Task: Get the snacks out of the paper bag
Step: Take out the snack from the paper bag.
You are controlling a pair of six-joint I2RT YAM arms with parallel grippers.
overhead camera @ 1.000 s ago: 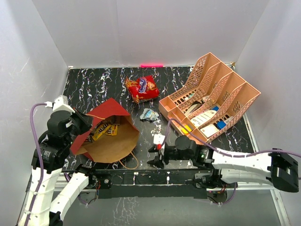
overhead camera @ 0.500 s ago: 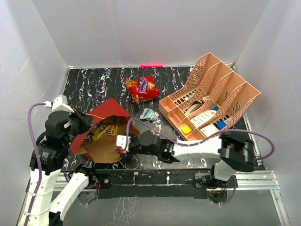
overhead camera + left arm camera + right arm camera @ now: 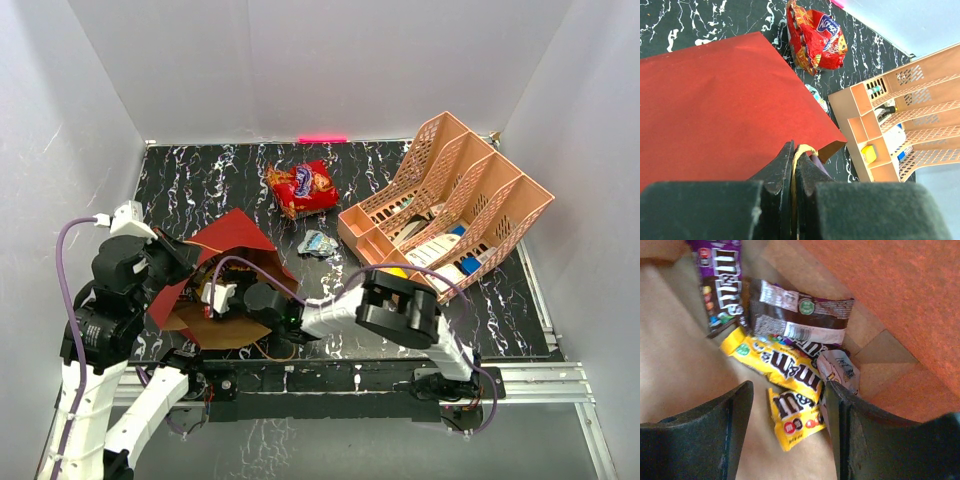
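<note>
The paper bag (image 3: 228, 238), red outside and brown inside, lies on its side at the table's left, mouth toward the right. My left gripper (image 3: 794, 151) is shut on the bag's thin looped handle (image 3: 805, 149) at the upper edge, above the red side (image 3: 715, 95). My right gripper (image 3: 789, 400) is open, deep inside the bag (image 3: 685, 375), its fingers (image 3: 840, 410) either side of a yellow candy packet (image 3: 792, 417). Another yellow packet (image 3: 780, 362), a purple one (image 3: 720, 275) and a brown one (image 3: 800, 315) lie just beyond. The red-orange chip bag (image 3: 300, 187) lies outside on the table.
A peach lattice organizer (image 3: 450, 200) with cards and a small yellow block stands at the right. A small crumpled silver-blue wrapper (image 3: 318, 243) lies on the black marbled table between bag and organizer. White walls enclose the table.
My right arm has swung left from the table's front middle into the bag's mouth. The left gripper has kept its hold on the handle.
</note>
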